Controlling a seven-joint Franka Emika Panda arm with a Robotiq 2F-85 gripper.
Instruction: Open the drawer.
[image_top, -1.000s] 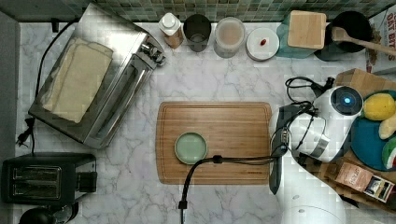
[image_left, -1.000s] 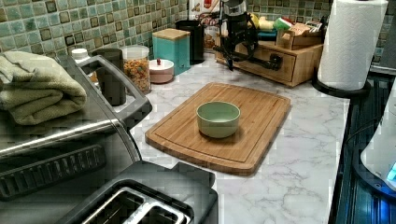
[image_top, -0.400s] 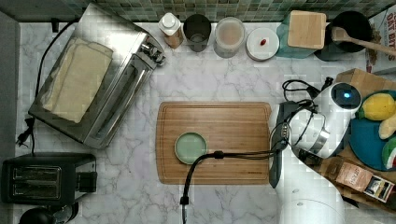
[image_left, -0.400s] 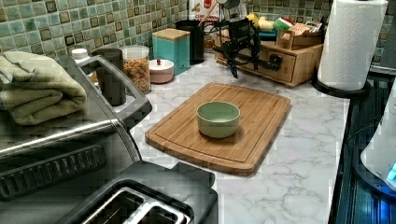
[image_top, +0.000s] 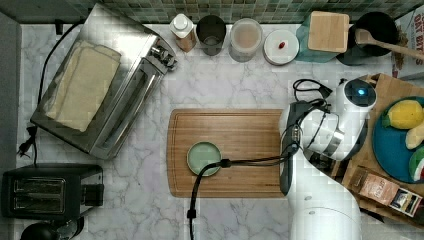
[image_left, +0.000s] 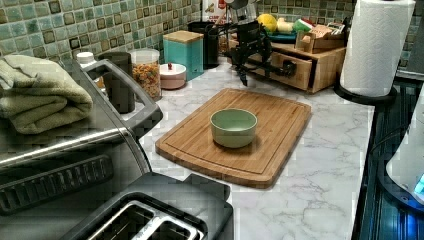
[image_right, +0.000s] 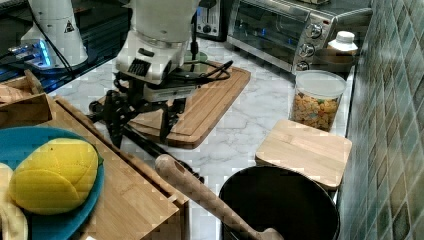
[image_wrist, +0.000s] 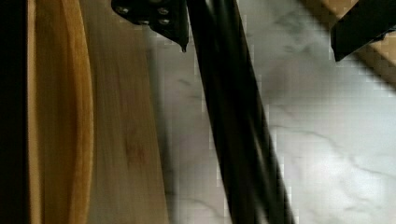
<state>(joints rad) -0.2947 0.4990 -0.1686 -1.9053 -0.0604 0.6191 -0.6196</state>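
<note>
The drawer is the light wooden front of the box cabinet at the top view's right. Its long black bar handle faces the cutting board. My gripper hangs over the handle with its jaws open. One finger is on the drawer side of the bar, the other finger on the marble side. In the right view the gripper straddles the bar. In the left view the gripper is just in front of the drawer front, which stands slightly out from the cabinet.
A bamboo cutting board with a green bowl lies close to the handle, and a black cable crosses it. A blue plate of fruit sits on the cabinet. Jars, a toaster oven and a paper towel roll ring the counter.
The arm has shifted toward the top view's left, and the handle with it slightly toward the cutting board. In the left view the gripper has moved left, away from the cabinet.
</note>
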